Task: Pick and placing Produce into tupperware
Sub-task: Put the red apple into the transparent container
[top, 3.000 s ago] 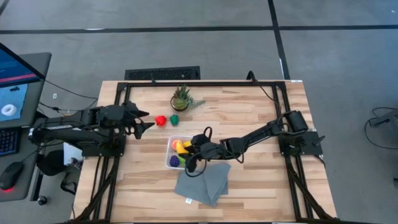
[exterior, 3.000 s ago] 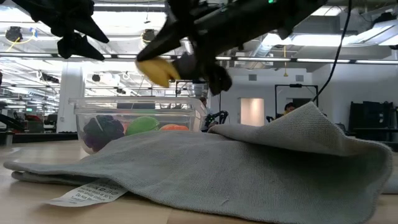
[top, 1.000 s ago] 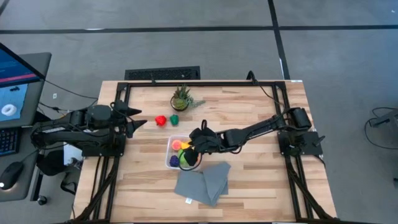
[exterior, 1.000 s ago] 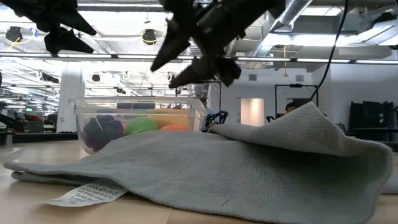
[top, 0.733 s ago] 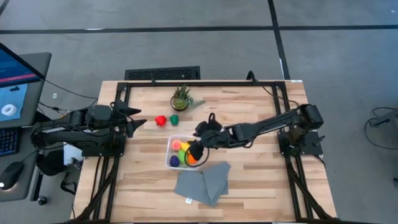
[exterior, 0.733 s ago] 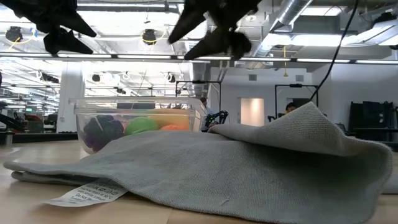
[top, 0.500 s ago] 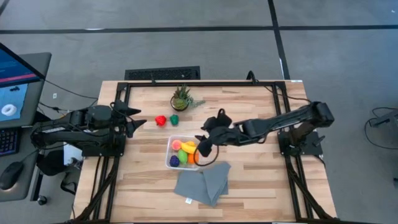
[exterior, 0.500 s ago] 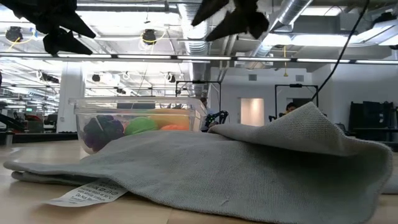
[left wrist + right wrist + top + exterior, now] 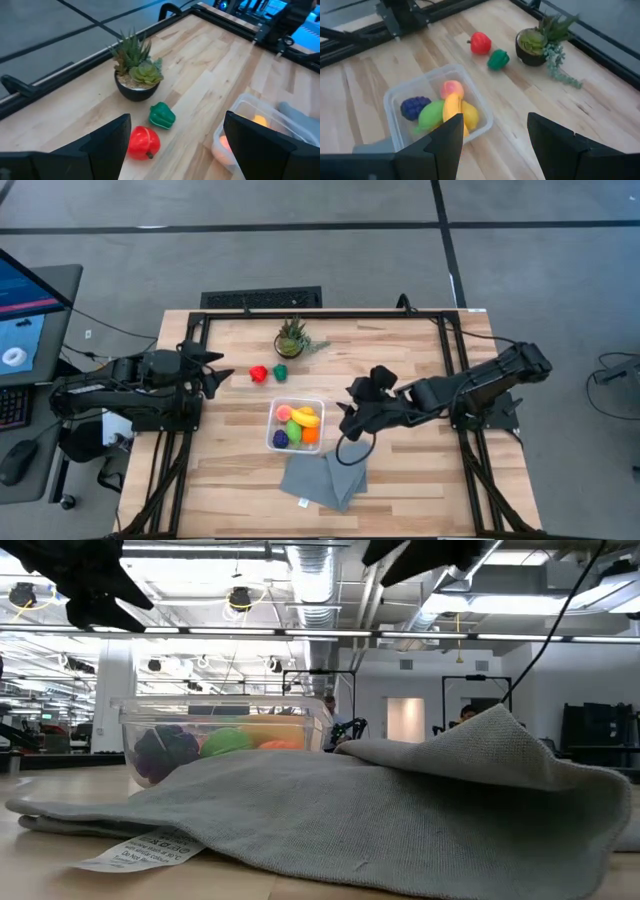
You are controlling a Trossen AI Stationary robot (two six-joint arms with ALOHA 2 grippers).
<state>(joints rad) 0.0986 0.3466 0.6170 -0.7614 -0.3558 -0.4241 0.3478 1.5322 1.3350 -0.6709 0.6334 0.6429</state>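
Even, bright overhead light falls on the counter [image 9: 400, 470], with only soft, short shadows. Ceiling lamps [image 9: 240, 598] glare above. Each pincer's own fingers [image 9: 555, 145] show blurred and dark.

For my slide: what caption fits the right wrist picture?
Open right hand raised beside the tupperware of toy produce.

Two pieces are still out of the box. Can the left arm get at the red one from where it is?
Probably yes: the red piece lies on bare table ahead of the left gripper, jaws open, with the green piece beside it and the plant behind.
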